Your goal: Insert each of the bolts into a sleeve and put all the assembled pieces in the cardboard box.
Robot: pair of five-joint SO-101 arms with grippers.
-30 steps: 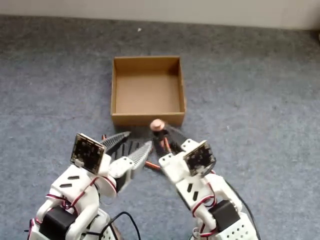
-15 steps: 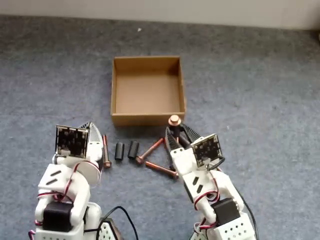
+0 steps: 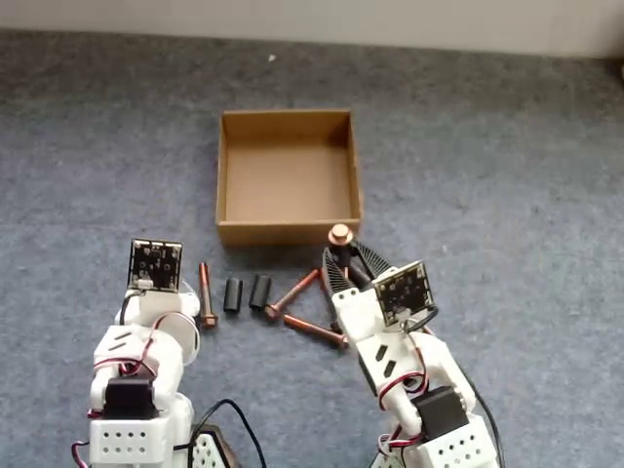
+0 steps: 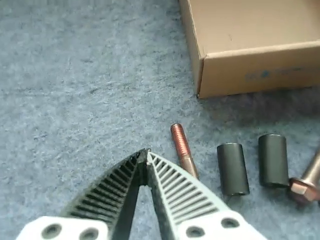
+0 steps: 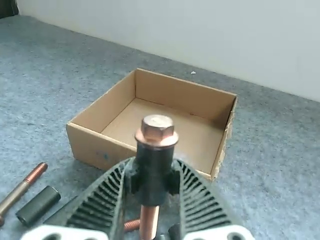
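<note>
Just before the near wall of the cardboard box (image 3: 289, 232), the right hand (image 5: 151, 172) grasped 1 sleeved bolt (image 5: 156, 131) upright. The left hand (image 4: 146, 159) was clenched, empty, beside a loose bolt (image 4: 183, 150). Released too early, the piece could hit the wall and fall outside.

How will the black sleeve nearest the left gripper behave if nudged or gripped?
The black sleeve is a cylinder on its side, so it would probably roll, though the carpet likely slows it. It looks rigid and smooth, possibly slippery.
</note>
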